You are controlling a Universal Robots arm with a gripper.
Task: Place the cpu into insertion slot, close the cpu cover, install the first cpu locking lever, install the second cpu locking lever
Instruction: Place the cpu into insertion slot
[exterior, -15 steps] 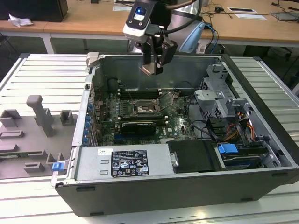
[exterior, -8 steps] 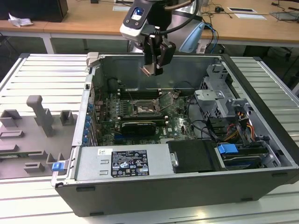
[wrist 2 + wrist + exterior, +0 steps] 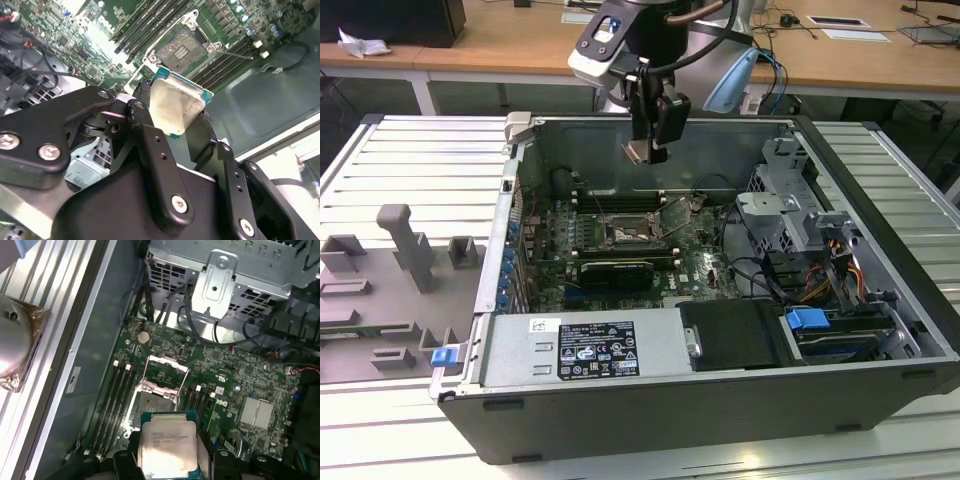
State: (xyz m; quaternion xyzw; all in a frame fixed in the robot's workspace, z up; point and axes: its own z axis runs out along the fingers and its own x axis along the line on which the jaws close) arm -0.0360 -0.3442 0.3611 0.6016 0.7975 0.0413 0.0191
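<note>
Ok so this is step one of the four, the chip isn't in yet. The gripper (image 3: 175, 120) has its fingers clamped on two opposite edges of the cpu (image 3: 175, 107), metal lid facing out, and it's hanging in the air over the open computer case (image 3: 880, 200), not touching the board. In the exterior view the cpu sits at about 12 o'clock from the insertion slot (image 3: 625, 235) and well apart from it, with the long black expansion card (image 3: 617, 270) at 6 o'clock of the slot and the drive cage (image 3: 785, 205) out around 3 o'clock.

In the first wrist view the cpu cover (image 3: 170, 365) looks flipped up and open, bare slot underneath, so nothing's blocking the way as far as I can tell. A thin wire locking lever (image 3: 237, 52) looks swung out beside the slot.

My read: placing it calls for getting the chip squared to the slot and level, corners matched, then a gentle straight drop, no sideways scraping on those contacts
</note>
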